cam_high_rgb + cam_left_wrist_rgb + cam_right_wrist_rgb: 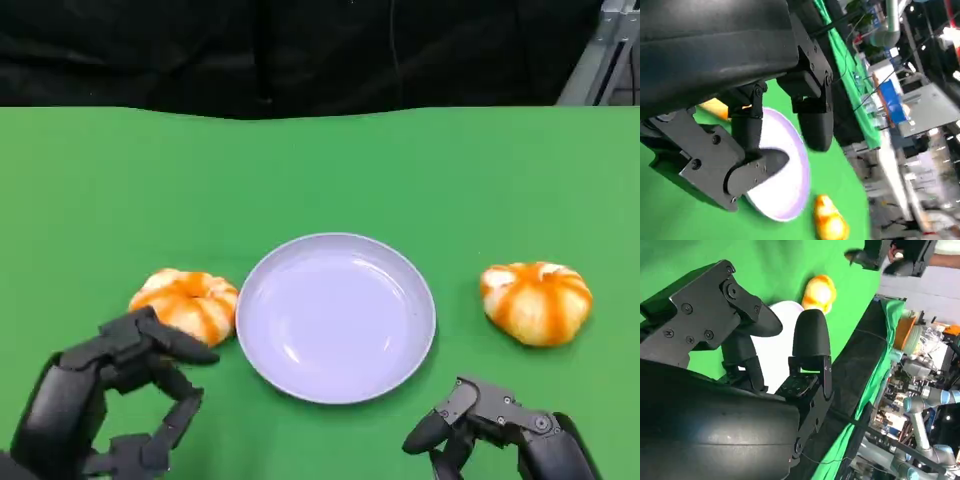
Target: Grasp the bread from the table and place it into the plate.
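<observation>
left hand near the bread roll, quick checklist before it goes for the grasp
1. Left hand holds nothing, fingers apart: ok.
2. Orange-and-white glazed bread roll on the green table just ahead of that hand: ok.
3. Fingers around the roll: not ok, hand is short of it.
4. Round lilac plate bare, beside the roll: ok.
5. Right hand away from the plate: ok.
6. Second bread roll untouched: ok.
</observation>
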`<state>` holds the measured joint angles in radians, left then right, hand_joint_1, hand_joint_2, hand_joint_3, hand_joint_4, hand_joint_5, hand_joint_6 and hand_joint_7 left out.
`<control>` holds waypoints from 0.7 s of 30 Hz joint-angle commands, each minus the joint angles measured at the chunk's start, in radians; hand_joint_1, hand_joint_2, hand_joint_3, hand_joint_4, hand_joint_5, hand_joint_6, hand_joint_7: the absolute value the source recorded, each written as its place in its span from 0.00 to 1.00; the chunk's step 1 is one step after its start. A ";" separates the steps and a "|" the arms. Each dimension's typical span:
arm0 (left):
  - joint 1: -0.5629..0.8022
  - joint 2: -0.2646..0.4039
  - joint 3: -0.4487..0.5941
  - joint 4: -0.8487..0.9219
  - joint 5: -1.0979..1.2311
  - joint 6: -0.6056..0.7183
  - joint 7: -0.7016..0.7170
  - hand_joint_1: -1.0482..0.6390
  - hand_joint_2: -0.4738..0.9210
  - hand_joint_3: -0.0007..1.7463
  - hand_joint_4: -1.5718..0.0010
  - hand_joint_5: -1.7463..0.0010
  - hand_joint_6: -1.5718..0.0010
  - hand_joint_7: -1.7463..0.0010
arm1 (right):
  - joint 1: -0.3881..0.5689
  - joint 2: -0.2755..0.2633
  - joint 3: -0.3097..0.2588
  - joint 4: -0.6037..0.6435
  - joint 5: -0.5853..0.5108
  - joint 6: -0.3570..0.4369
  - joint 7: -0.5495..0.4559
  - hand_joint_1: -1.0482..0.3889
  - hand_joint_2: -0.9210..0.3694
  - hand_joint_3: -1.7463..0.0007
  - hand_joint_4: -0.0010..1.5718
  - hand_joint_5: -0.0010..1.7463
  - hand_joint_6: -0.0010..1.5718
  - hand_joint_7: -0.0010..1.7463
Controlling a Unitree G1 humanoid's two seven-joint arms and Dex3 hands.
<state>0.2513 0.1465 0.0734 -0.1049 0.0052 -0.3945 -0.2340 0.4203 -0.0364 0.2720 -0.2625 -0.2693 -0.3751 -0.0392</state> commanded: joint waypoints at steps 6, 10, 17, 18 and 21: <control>-0.065 0.114 -0.038 -0.043 0.361 0.166 0.072 0.34 0.96 0.03 0.81 0.60 0.77 0.92 | -0.020 0.009 0.001 0.026 -0.005 -0.003 -0.015 0.70 0.39 0.31 0.46 0.93 0.47 0.69; -0.110 0.130 -0.078 -0.081 0.492 0.274 0.081 0.32 0.98 0.01 0.84 0.65 0.78 0.96 | -0.028 0.011 0.003 0.033 -0.009 -0.002 -0.019 0.69 0.39 0.31 0.47 0.94 0.47 0.70; -0.262 0.155 -0.199 -0.051 0.759 0.453 0.078 0.31 0.98 0.00 0.84 0.69 0.77 0.98 | -0.032 0.015 0.008 0.034 -0.005 0.001 -0.021 0.69 0.39 0.30 0.47 0.93 0.47 0.69; -0.295 0.156 -0.225 -0.037 0.810 0.496 0.062 0.31 0.98 0.00 0.84 0.69 0.77 0.98 | -0.032 0.016 0.009 0.034 -0.005 0.002 -0.022 0.69 0.39 0.31 0.47 0.93 0.47 0.69; -0.361 0.161 -0.285 0.013 0.904 0.572 0.047 0.32 0.98 0.00 0.84 0.69 0.76 0.98 | -0.028 0.019 0.015 0.028 -0.015 0.008 -0.025 0.69 0.39 0.31 0.48 0.93 0.47 0.69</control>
<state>-0.0591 0.2824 -0.1683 -0.1347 0.8380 0.1245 -0.1717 0.3860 -0.0173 0.2898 -0.2245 -0.2828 -0.3754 -0.0553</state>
